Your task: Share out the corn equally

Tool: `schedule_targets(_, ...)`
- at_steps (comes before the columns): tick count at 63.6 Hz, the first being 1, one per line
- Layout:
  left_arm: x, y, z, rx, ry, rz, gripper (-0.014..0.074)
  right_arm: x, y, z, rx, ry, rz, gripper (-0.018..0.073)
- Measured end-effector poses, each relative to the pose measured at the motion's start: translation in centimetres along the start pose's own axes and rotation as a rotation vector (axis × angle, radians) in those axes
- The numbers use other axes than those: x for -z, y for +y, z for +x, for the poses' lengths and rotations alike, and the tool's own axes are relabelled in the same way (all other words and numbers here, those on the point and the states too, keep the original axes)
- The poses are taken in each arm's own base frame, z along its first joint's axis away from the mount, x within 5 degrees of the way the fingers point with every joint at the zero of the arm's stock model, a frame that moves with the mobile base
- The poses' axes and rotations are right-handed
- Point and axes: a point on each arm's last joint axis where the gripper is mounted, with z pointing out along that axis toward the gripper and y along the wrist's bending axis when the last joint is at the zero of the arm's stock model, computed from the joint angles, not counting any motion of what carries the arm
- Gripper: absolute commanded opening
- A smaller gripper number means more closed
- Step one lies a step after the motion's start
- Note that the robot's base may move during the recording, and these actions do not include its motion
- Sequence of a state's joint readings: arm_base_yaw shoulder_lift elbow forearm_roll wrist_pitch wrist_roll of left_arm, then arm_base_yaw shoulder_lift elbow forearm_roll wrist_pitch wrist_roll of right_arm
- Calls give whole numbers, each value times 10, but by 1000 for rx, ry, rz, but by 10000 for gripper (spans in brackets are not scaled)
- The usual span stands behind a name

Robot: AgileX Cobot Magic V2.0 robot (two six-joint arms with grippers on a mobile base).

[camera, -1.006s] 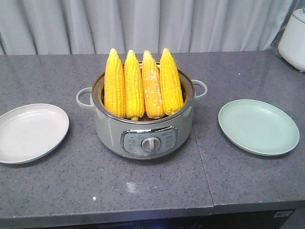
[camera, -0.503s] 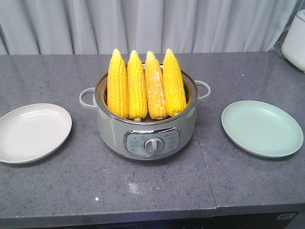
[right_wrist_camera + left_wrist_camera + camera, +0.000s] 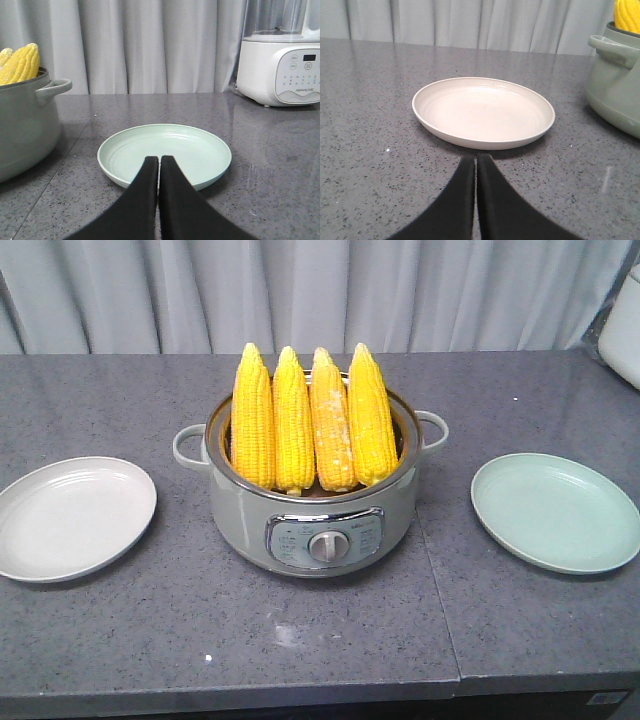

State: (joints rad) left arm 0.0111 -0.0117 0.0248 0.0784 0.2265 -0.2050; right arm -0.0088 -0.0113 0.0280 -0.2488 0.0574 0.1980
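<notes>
Wrist views crop corn (image 3: 627, 15) and pot (image 3: 615, 85)

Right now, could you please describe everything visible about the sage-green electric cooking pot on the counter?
The glossy sage-green round pot has a metal rim, two loop handles and a silver front panel with a knob. It stands upright, lidless, on the grey speckled counter between a cream plate and a pale-green plate, touching neither. Four yellow corn cobs lean inside, tips up.
</notes>
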Motion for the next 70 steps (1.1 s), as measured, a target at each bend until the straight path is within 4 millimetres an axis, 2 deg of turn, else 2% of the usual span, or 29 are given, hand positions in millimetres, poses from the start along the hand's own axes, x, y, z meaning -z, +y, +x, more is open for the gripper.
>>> schedule_targets(70,0,0,0,0,0,0,-6,0,0,0,0,0,0,-2)
